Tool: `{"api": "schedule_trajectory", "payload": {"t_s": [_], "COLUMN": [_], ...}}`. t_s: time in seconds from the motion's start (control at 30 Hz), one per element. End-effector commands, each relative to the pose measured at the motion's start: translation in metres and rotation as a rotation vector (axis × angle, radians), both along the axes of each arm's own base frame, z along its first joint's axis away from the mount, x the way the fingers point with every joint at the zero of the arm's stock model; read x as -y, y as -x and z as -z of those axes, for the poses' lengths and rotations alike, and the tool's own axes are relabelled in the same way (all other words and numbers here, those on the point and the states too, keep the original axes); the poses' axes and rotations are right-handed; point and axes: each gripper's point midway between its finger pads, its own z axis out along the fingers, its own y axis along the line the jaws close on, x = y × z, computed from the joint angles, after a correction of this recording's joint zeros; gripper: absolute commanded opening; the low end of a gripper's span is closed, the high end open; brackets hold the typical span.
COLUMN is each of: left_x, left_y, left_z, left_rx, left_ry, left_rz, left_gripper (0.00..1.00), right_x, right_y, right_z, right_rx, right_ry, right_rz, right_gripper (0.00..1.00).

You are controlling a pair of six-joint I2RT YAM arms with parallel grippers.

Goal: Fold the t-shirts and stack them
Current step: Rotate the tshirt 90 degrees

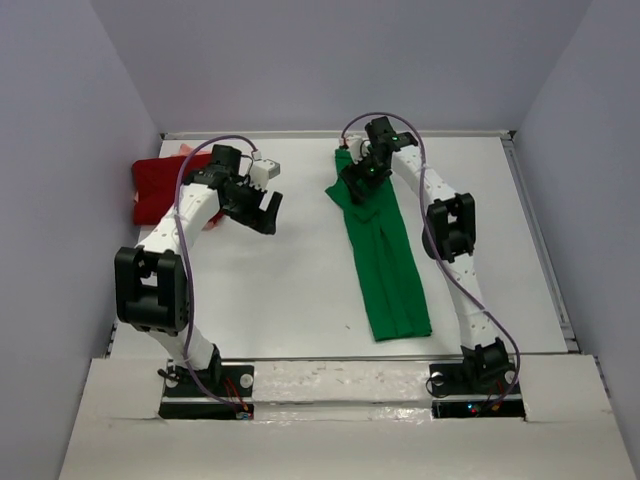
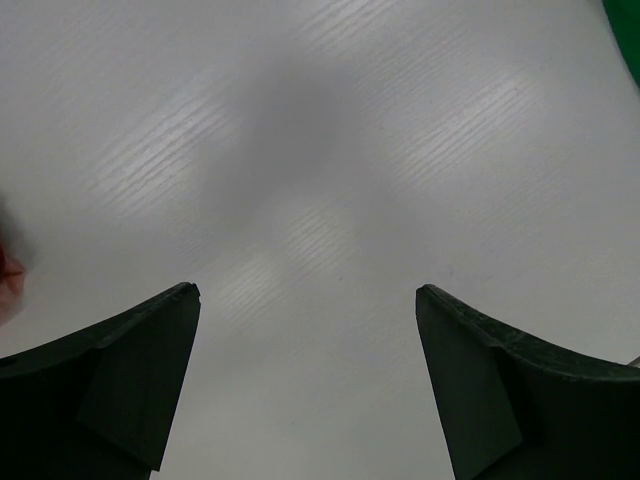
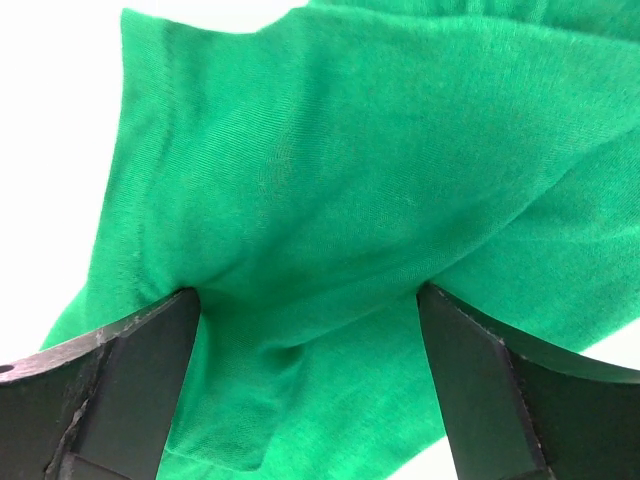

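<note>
The bright green t-shirt lies as a long narrow strip right of centre, its far end bunched. My right gripper is over that far end. In the right wrist view its fingers stand wide apart with green cloth bulging between them. My left gripper is open and empty over bare table. The dark red t-shirt lies folded at the far left, behind my left arm. A thin pale pink scrap shows behind it. I cannot tell if it is the salmon-pink shirt.
The white table is walled by pale panels at the left, back and right. A corner of green cloth shows at the top right of the left wrist view. A red blur sits at its left edge.
</note>
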Motion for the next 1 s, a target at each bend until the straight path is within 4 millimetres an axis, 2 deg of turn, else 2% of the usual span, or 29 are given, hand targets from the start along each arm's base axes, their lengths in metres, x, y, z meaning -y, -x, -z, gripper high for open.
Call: {"api": "schedule_trajectory", "payload": {"t_s": [0.0, 0.03, 0.17, 0.3, 0.33, 0.37, 0.4, 0.43, 0.5, 0.53, 0.57, 0.6, 0.63, 0.7, 0.8, 0.83, 0.9, 0.93, 0.97], "left_x": [0.002, 0.001, 0.002, 0.003, 0.003, 0.003, 0.005, 0.006, 0.011, 0.017, 0.019, 0.022, 0.027, 0.033, 0.045, 0.047, 0.058, 0.063, 0.076], "left_y": [-0.006, -0.006, -0.009, -0.008, -0.008, -0.008, -0.007, -0.007, -0.006, -0.005, -0.005, -0.005, -0.003, -0.003, 0.002, 0.0, 0.002, -0.001, 0.001], "left_z": [-0.015, -0.016, -0.021, -0.026, -0.027, -0.031, -0.033, -0.036, -0.047, -0.052, -0.056, -0.059, -0.063, -0.065, -0.066, -0.069, -0.078, -0.082, -0.086], "left_rx": [0.023, 0.019, 0.033, 0.051, 0.058, 0.073, 0.078, 0.084, 0.11, 0.123, 0.134, 0.142, 0.146, 0.153, 0.167, 0.191, 0.222, 0.244, 0.251], "left_ry": [-0.031, -0.034, -0.041, -0.049, -0.047, -0.044, -0.036, -0.027, 0.0, 0.024, 0.035, 0.043, 0.055, 0.059, 0.056, 0.049, 0.05, 0.06, 0.091], "left_rz": [0.002, 0.0, 0.001, 0.004, 0.003, 0.003, 0.008, 0.013, 0.03, 0.053, 0.062, 0.069, 0.091, 0.106, 0.147, 0.151, 0.182, 0.194, 0.228], "left_gripper": [0.99, 0.99, 0.99, 0.99, 0.99, 0.99, 0.99, 0.99, 0.99, 0.99, 0.99, 0.99, 0.99, 0.99, 0.99, 0.99, 0.99, 0.99, 0.99], "right_x": [-0.065, -0.075, -0.091, -0.081, -0.072, -0.064, -0.059, -0.038, -0.007, 0.017, 0.033, 0.056, 0.08, 0.113, 0.124, 0.122, 0.127, 0.134, 0.143], "right_y": [-0.005, -0.003, -0.017, -0.04, -0.044, -0.043, -0.048, -0.055, -0.061, -0.066, -0.068, -0.071, -0.07, -0.06, -0.038, -0.022, -0.007, 0.003, 0.01], "right_z": [-0.024, -0.027, -0.041, -0.062, -0.081, -0.077, -0.088, -0.096, -0.125, -0.135, -0.144, -0.16, -0.161, -0.174, -0.188, -0.201, -0.214, -0.233, -0.234], "right_rx": [0.109, 0.121, 0.222, 0.336, 0.386, 0.386, 0.432, 0.463, 0.521, 0.55, 0.572, 0.602, 0.609, 0.611, 0.591, 0.593, 0.602, 0.632, 0.621], "right_ry": [-0.147, -0.164, -0.173, -0.111, -0.079, -0.041, -0.02, 0.038, 0.077, 0.145, 0.182, 0.221, 0.301, 0.352, 0.296, 0.262, 0.259, 0.266, 0.278], "right_rz": [-0.149, -0.174, -0.193, -0.147, -0.12, -0.104, -0.086, -0.031, 0.063, 0.136, 0.184, 0.234, 0.289, 0.346, 0.349, 0.333, 0.338, 0.365, 0.383], "right_gripper": [0.97, 0.98, 1.0, 1.0, 1.0, 1.0, 1.0, 1.0, 1.0, 1.0, 1.0, 1.0, 1.0, 1.0, 1.0, 1.0, 1.0, 1.0, 1.0]}}
